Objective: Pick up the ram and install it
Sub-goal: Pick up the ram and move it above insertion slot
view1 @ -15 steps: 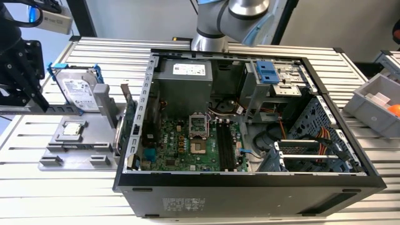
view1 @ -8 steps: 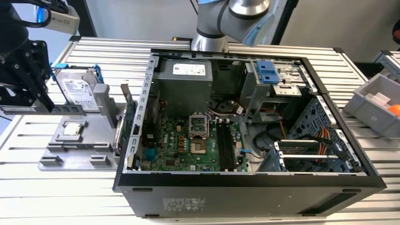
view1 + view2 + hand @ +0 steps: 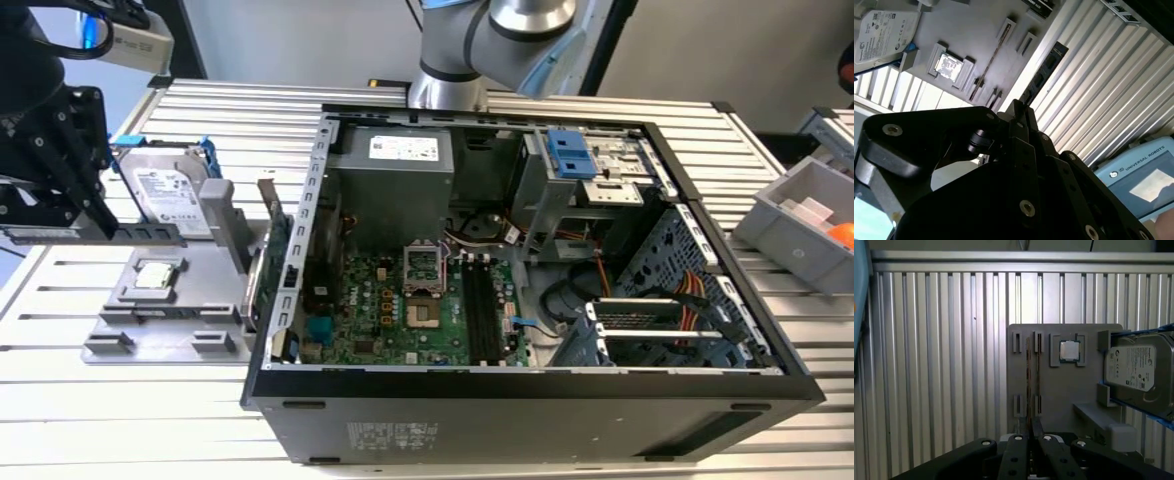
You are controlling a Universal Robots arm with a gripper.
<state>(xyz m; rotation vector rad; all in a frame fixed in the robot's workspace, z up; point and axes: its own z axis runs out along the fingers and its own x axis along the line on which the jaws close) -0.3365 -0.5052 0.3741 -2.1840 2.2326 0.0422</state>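
The end effector [image 3: 60,220], at the exterior view's left edge, is closed narrow on the ram [image 3: 140,235]. It holds the stick level, with one end pointing toward the exterior view's right. In the second wrist view the end effector [image 3: 1016,112] grips the ram [image 3: 1046,67] near its middle. In the first wrist view the ram [image 3: 1029,385] shows edge-on above the holder [image 3: 1054,390]. The holder carries a chip [image 3: 156,275] and a hard drive [image 3: 167,195]. Just right of it a green card [image 3: 274,265] stands beside the open case [image 3: 534,395] on the bench [image 3: 134,430]. The motherboard [image 3: 387,300] lies inside the case.
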